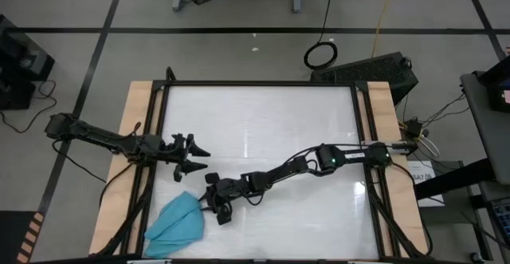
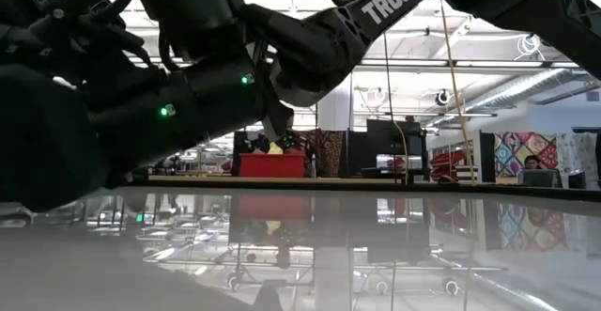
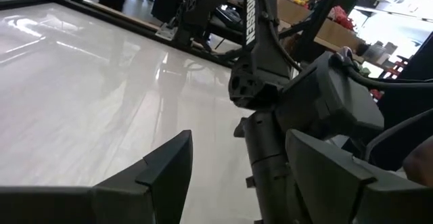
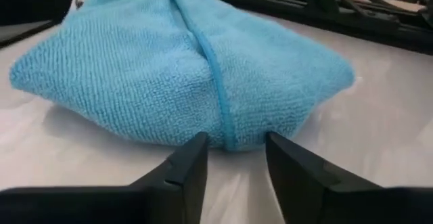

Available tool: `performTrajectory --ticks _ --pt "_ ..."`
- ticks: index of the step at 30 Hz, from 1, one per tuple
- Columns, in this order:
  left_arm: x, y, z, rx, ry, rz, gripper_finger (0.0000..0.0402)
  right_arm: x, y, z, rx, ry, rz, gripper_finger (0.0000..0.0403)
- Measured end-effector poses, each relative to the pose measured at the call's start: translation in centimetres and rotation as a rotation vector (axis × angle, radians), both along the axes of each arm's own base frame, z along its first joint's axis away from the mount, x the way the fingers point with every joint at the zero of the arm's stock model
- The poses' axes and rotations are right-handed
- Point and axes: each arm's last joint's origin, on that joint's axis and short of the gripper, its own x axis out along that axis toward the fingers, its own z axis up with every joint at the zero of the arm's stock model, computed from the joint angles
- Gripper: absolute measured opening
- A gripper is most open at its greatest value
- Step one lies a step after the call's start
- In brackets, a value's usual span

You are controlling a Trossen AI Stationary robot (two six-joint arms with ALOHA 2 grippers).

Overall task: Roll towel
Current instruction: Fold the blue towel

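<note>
The turquoise towel (image 1: 177, 220) lies bunched in a heap near the table's near left corner, its underside resting on the white top. My right gripper (image 1: 209, 198) reaches across the table to the heap's far right end. In the right wrist view its fingers (image 4: 233, 146) stand open on either side of the towel's (image 4: 189, 68) hemmed fold (image 4: 226, 126). My left gripper (image 1: 203, 159) hovers open just beyond it, toward the far side, with nothing between its fingers (image 3: 237, 163). The low view shows only dark arms, no towel. My right gripper's fingertips (image 4: 196, 149) stand low over the table, slanting down, one on each side of the towel's hemmed fold (image 4: 229, 139) at the end of the heap. Whether they touch the cloth I cannot tell. The towel lies slack on the table.
The right arm (image 3: 270, 82) stretches right in front of my left gripper. A black frame (image 1: 163, 96) and wooden side boards (image 1: 137, 104) border the white table top (image 1: 263, 128), which has free room toward the far and right sides.
</note>
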Motion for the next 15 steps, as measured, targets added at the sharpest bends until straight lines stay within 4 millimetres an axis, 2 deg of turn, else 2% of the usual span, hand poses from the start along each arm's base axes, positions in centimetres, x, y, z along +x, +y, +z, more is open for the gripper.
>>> performTrajectory --ticks 7,15 --pt "0.00 0.00 0.01 0.000 -0.001 0.000 0.0242 0.17 0.05 0.43 -0.034 -0.037 0.018 0.0013" --pt "0.00 0.00 0.00 0.000 -0.001 0.000 0.0242 0.01 -0.05 0.12 -0.054 0.009 0.010 0.0002"
